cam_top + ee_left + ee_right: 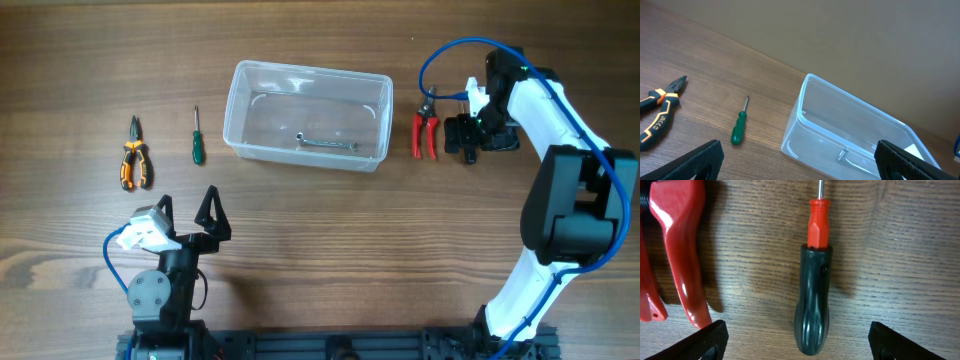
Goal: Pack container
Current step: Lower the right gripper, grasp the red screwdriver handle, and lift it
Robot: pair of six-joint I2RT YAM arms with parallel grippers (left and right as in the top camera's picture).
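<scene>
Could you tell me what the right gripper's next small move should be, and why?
Probably lower and close on the black-handled screwdriver: the right gripper is open, straddling its handle without touching, and it lies on the table outside the container.

black-handled screwdriver | between spread fingers | red pruner handles left
</scene>
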